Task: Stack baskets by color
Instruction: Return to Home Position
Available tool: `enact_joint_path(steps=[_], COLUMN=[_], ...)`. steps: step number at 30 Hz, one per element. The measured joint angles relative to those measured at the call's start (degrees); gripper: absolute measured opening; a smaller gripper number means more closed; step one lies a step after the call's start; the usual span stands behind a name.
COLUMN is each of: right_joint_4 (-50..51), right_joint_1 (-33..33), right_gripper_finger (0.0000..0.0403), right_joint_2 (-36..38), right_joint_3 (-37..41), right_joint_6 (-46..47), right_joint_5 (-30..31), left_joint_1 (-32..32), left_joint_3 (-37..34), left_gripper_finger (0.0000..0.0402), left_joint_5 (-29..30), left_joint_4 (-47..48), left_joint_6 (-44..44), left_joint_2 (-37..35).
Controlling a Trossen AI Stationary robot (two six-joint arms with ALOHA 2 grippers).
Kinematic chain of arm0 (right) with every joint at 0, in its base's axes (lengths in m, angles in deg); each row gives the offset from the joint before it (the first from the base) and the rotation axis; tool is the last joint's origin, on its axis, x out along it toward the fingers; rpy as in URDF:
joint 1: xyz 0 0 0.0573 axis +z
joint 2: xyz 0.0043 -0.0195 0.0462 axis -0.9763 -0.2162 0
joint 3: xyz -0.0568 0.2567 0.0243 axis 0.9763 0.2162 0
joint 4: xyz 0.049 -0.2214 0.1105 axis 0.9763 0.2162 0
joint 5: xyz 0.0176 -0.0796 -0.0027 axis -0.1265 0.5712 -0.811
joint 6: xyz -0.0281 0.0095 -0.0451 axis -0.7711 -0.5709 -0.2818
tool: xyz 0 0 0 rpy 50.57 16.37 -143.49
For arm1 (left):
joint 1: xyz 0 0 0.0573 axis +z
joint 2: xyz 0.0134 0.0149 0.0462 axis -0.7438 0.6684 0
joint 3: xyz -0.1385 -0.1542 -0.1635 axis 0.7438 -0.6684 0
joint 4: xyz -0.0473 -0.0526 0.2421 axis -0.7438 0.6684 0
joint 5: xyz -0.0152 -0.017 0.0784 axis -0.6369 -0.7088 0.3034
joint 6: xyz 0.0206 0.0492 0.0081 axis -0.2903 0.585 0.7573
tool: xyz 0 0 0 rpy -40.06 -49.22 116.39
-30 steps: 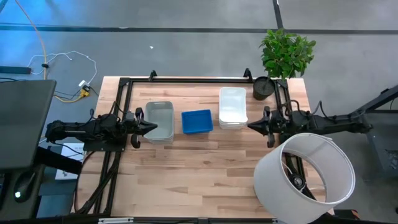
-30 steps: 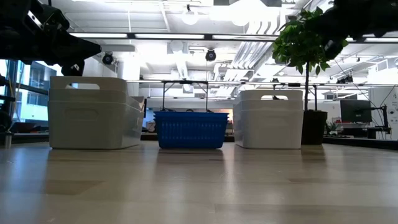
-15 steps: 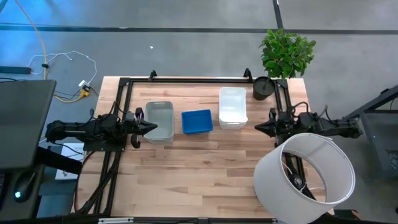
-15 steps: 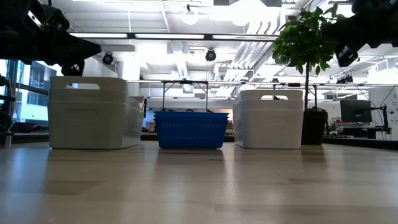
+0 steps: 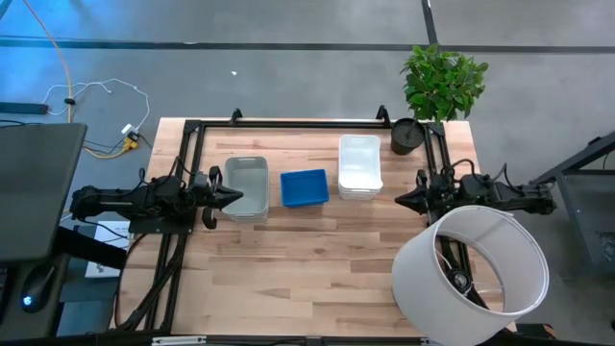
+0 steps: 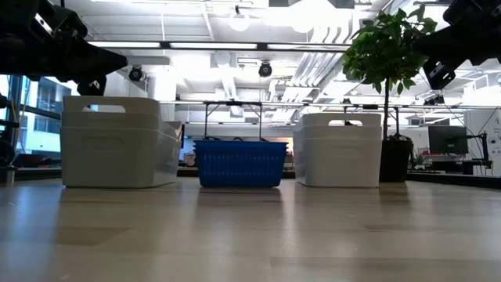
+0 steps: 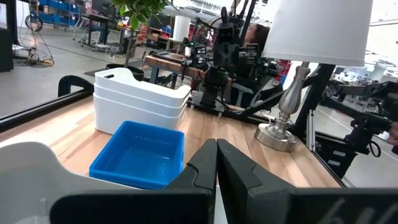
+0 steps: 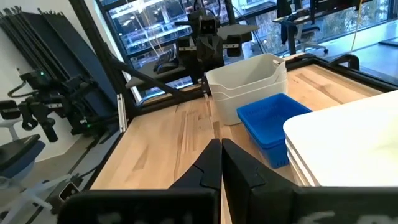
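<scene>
- Grey opaque bins [image 5: 247,187] are nested into one stack at the left end of a row on the wooden worktop [image 5: 307,269]. The blue bins [image 5: 305,187] sit in the middle and the white bins [image 5: 359,167] at the right end, nearest the potted plant [image 5: 442,82].
- One colour per stack, side by side with narrow gaps. No loose basket shows anywhere else on the worktop.
- My read: sorting is done — all that's left is parking the arms.
- Left pincer [image 5: 233,197]: fingers pressed together, holding nothing, hanging over the grey stack's left rim.
- Right pincer [image 5: 400,199]: also closed and empty, near the white stack's right side but apart from it.
- Materials: all hard moulded plastic, rectangular with rounded corners.
- White: opaque, glossy, with a slot handle cut in the end wall. Stepped rims in the left wrist view show at least two nested.
- Blue: much lower than its neighbours, walls gridded with small holes. Can't tell how many are nested.
- Grey: opaque, standing higher than the white stack in the low view — same slot handle.
</scene>
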Motion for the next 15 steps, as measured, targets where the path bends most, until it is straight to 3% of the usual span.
enact_joint_path(steps=[15], right_joint_4=[-0.8], right_joint_1=[0.0], right_gripper_finger=[0.0], right_joint_2=[-0.1], right_joint_3=[0.0], right_joint_6=[-2.0], right_joint_5=[3.1], left_joint_1=[0.0], left_joint_3=[0.0], left_gripper_finger=[0.0], left_joint_5=[0.0], left_joint_4=[0.0], left_joint_6=[0.0], left_joint_2=[0.0])
